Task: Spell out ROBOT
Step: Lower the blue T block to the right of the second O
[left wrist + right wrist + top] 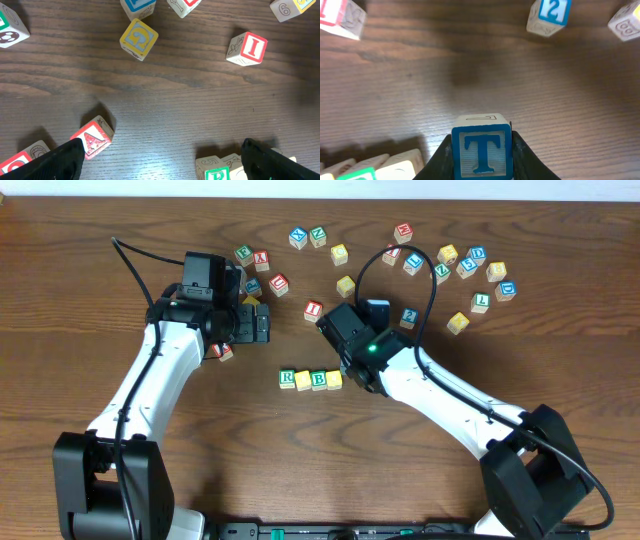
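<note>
Right wrist: right fingers pinching blue T cube; left fingers spread wide, empty.

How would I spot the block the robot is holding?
Start at the tidy row of four blocks beginning with green R. Just right of it, the right tool pinches one block. Only that one shows a blue T in a blue frame.

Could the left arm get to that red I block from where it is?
Probably yes. The left gripper is open and empty, and the red I block lies ahead of it with only bare table between; nothing seems to block the way.
</note>
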